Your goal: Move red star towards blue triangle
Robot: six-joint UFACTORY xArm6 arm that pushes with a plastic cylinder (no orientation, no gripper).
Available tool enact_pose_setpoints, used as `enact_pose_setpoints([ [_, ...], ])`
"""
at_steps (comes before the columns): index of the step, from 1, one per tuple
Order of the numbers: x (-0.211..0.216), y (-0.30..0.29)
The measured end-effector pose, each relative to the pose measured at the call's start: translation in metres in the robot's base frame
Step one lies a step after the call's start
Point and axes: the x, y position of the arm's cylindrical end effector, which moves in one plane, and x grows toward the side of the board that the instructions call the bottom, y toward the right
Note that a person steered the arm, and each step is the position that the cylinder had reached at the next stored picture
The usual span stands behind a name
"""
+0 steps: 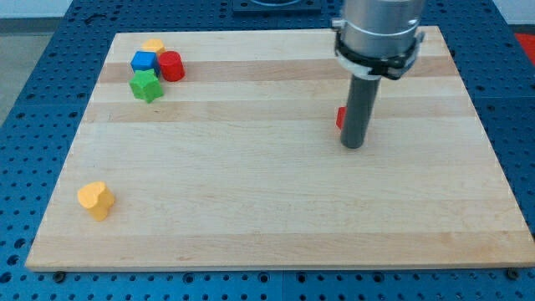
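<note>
My tip — a bare rod holding nothing — hides most of the red star, light, rigid, likely sliding easily if pushed on its right side.

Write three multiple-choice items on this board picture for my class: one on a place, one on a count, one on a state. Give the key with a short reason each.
1. Where does the yellow block that lies alone sit?
A. the view's bottom left
B. the view's top right
C. the board's middle

2. How many blocks form the cluster at the view's top left?
A. two
B. four
C. six

3. How does the red block by my tip show?
A. in full
B. mostly hidden behind the rod
C. stacked on another block

Key: 1 A, it lies near the bottom left corner. 2 B, yellow, blue, red, green. 3 B, only a red sliver shows at the rod's left edge.
</note>
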Motion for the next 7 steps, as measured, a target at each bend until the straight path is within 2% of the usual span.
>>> enact_pose_setpoints([
  [3,-0.099,0.014],
  [5,-0.104,-0.033],
  [7,-0.116,0.008],
])
